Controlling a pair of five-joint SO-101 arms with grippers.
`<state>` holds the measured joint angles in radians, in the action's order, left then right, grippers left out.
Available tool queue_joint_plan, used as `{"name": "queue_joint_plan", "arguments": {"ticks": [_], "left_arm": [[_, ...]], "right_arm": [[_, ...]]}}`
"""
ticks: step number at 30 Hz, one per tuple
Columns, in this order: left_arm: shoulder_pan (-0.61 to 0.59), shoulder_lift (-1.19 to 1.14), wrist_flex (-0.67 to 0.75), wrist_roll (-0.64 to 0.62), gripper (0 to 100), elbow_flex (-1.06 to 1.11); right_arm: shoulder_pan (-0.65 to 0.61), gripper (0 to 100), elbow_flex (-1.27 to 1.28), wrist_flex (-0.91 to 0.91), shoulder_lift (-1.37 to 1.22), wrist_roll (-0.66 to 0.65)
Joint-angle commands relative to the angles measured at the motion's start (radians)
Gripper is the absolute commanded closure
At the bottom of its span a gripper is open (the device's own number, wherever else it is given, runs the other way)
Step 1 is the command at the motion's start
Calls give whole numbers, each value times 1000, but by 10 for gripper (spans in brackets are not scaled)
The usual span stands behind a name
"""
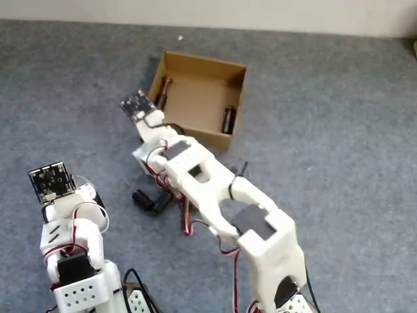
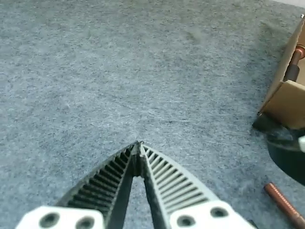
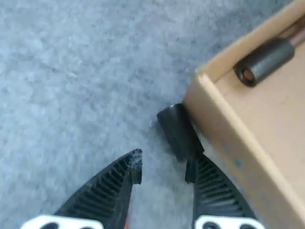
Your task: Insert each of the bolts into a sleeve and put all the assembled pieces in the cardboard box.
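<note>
My right gripper [image 3: 163, 169] is open just above the carpet, with a black sleeve [image 3: 178, 132] lying just beyond its fingertips against the outer wall of the cardboard box [image 3: 248, 138]. Inside the box lies an assembled piece [image 3: 264, 59], a dark sleeve with a copper bolt through it. From above, the box [image 1: 199, 65] holds two assembled pieces [image 1: 163, 91] [image 1: 228, 119]. The right arm [image 1: 195, 173] stretches to the box's near left corner. My left gripper [image 2: 139, 147] is shut and empty over bare carpet. A loose copper bolt [image 2: 286, 206] lies off to its side.
Black sleeves [image 1: 148, 199] lie on the grey carpet beside the right arm, partly under its cables. The left arm [image 1: 71, 228] stands at the near left. Open carpet spreads to the left and right of the box.
</note>
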<state>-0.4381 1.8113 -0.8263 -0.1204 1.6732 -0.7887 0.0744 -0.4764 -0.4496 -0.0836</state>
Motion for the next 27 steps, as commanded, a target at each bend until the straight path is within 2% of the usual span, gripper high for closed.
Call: {"name": "queue_joint_plan", "arguments": {"ticks": [1, 5, 9, 13, 16, 22, 27], "left_arm": [[-10, 12, 28, 12, 994, 2], [-10, 12, 28, 12, 993, 2], [-8, 12, 28, 12, 993, 4], [-8, 12, 28, 12, 993, 4], [-8, 12, 28, 12, 993, 4], [-8, 12, 28, 12, 993, 5], [-8, 12, 28, 12, 993, 5]], "right_arm": [[36, 853, -136, -2, -51, -8], [58, 853, -202, -8, -156, -8], [50, 854, -245, -119, -223, -8], [54, 941, -332, -214, -251, -8], [54, 996, -371, -242, -248, -8], [30, 992, -381, -360, -229, -9], [16, 992, -371, -452, -110, -11]]}}
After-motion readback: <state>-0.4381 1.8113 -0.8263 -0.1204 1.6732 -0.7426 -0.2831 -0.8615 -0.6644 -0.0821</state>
